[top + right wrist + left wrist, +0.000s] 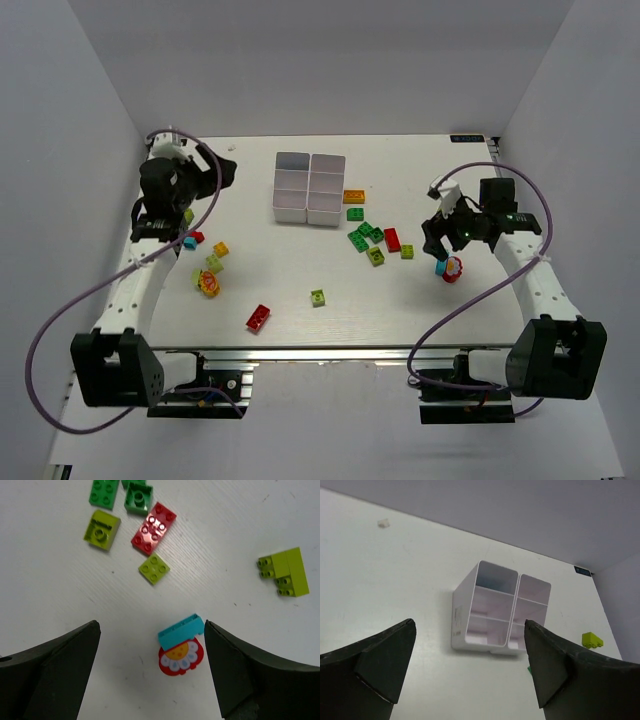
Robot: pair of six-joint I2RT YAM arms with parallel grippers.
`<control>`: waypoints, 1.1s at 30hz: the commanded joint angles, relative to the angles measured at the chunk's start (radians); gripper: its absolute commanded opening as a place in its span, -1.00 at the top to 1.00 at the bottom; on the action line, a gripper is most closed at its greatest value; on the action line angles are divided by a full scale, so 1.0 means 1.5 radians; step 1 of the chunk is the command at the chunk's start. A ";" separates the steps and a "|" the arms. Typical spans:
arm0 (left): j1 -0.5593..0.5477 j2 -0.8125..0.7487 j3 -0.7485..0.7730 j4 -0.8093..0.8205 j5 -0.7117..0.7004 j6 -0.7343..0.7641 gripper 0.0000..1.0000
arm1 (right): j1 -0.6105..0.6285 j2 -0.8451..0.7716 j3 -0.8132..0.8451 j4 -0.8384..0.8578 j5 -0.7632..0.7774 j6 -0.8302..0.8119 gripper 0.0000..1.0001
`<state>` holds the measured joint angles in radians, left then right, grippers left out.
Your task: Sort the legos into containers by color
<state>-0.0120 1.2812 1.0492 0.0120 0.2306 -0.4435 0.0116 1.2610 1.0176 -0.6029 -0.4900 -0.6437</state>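
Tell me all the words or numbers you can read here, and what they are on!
No words or numbers can be read in these pictures.
Small dark label on the far corner of the table: too small to read.
Round red piece: a flower picture only, no words.

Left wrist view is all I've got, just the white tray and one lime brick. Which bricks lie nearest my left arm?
Observer: In the top view, a light blue brick and a small red brick lie side by side next to the left arm.
Operator: What is the right arm doing?
Observer: The right fingers stand open above a second light blue brick, which touches a red flower piece.
Operator: Any brick far from the rest?
Observer: A long red brick lies alone near the front of the table.
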 commanded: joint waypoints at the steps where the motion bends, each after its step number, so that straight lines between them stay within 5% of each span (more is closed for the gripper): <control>1: -0.010 -0.086 -0.038 -0.110 -0.087 -0.065 -0.96 | -0.023 -0.015 -0.004 -0.092 0.047 -0.121 -0.79; 9: -0.010 -0.113 -0.064 -0.196 -0.026 -0.085 -0.96 | -0.060 0.003 -0.066 -0.140 0.063 -0.381 -0.79; 21: -0.010 -0.137 -0.092 -0.212 0.044 -0.099 -0.96 | -0.067 0.155 -0.023 -0.103 0.094 -0.359 -0.79; 33: -0.010 -0.122 -0.115 -0.151 0.128 -0.159 -0.96 | -0.067 0.196 -0.073 -0.023 0.126 -0.389 -0.75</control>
<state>-0.0265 1.1004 0.8913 -0.2768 0.3454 -0.6342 -0.0849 1.5440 0.9279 -0.6693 -0.3122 -1.1893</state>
